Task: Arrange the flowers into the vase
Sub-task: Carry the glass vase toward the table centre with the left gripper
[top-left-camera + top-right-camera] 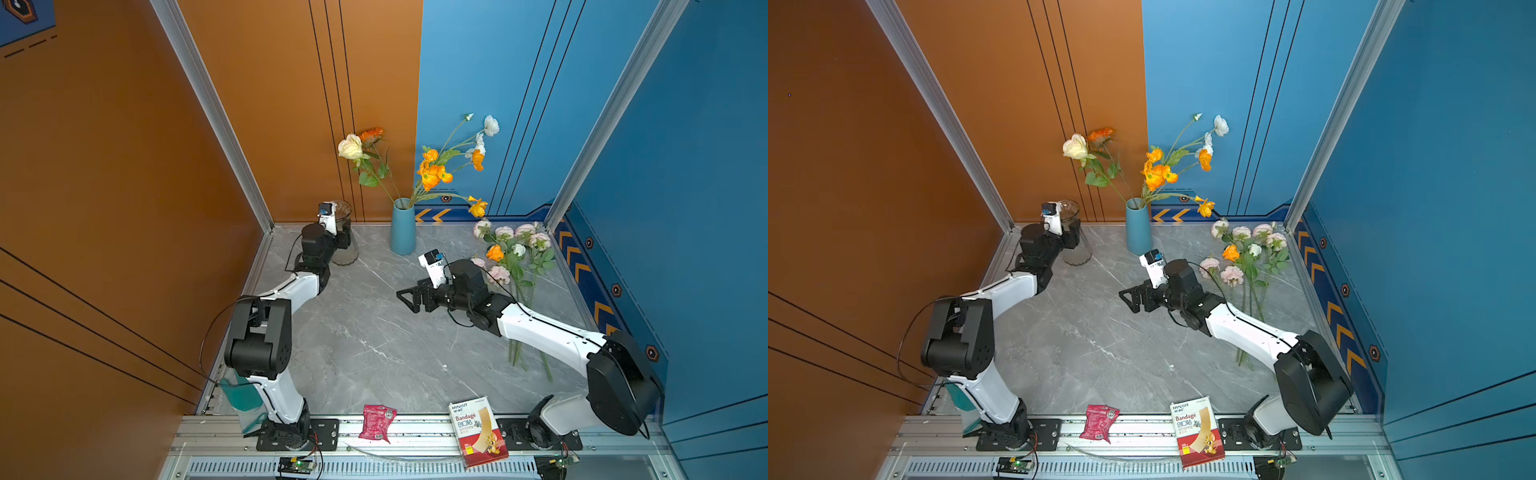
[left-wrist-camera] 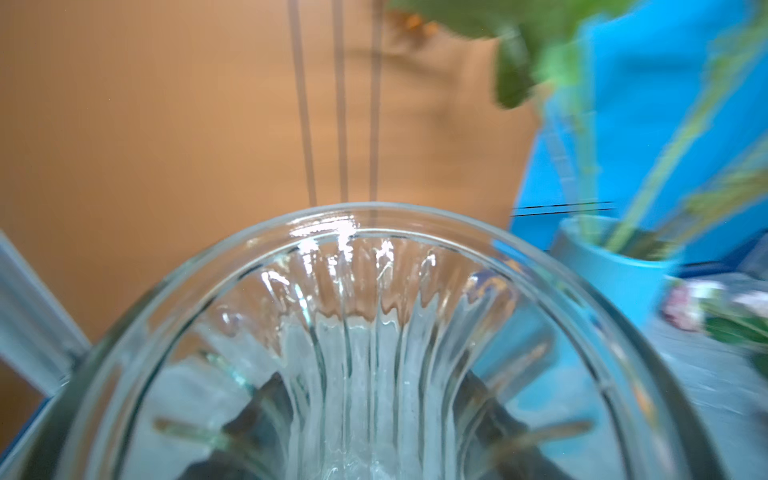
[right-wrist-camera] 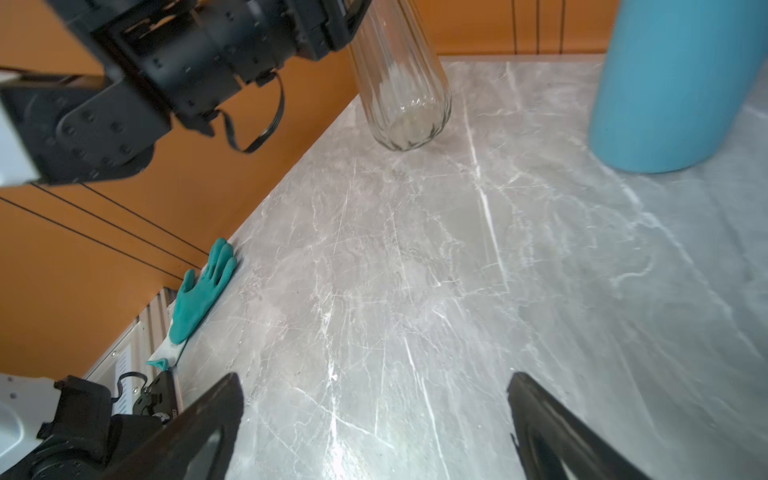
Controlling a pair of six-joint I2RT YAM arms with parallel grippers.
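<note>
Flowers (image 1: 432, 170) with orange, white and cream heads stand in the blue vase (image 1: 402, 232) at the back of the table (image 1: 365, 340), while loose flowers (image 1: 513, 253), pink, white and orange, lie flat near the back right corner with their stems running under the right arm. The left gripper (image 1: 344, 239) is closed around the neck of the empty glass vase (image 1: 347, 253) near the back left corner, its fingers (image 2: 262, 415) showing dark through the glass. The right gripper (image 1: 405, 300) hangs over the middle of the table, jaws spread wide with nothing between them.
</note>
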